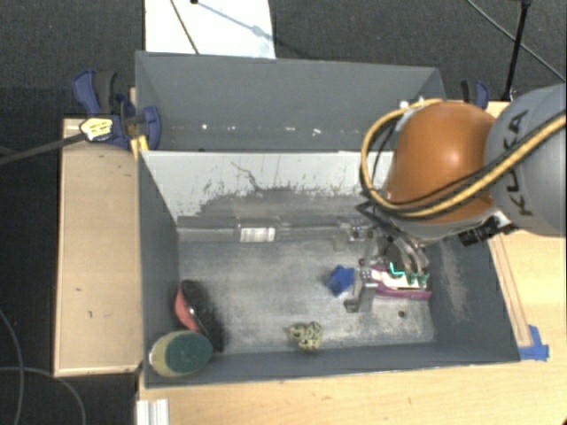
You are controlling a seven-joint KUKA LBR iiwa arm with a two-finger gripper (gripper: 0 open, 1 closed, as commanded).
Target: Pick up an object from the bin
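Note:
My gripper (363, 289) hangs low over the right part of the bin floor, beneath the arm's orange cover. A small blue block (338, 280) lies just to its left, close against it. On its right lies a magenta, white and green thing (403, 285), partly hidden by the wrist. Whether that thing is touched I cannot tell. A small speckled yellowish lump (307, 335) lies nearer the front wall, left of and below the gripper.
A black and pink brush (197, 312) and a round green-topped thing (182, 352) lie in the front left corner. A small clear piece (257, 234) lies by the back wall. The arm reaches in from the right.

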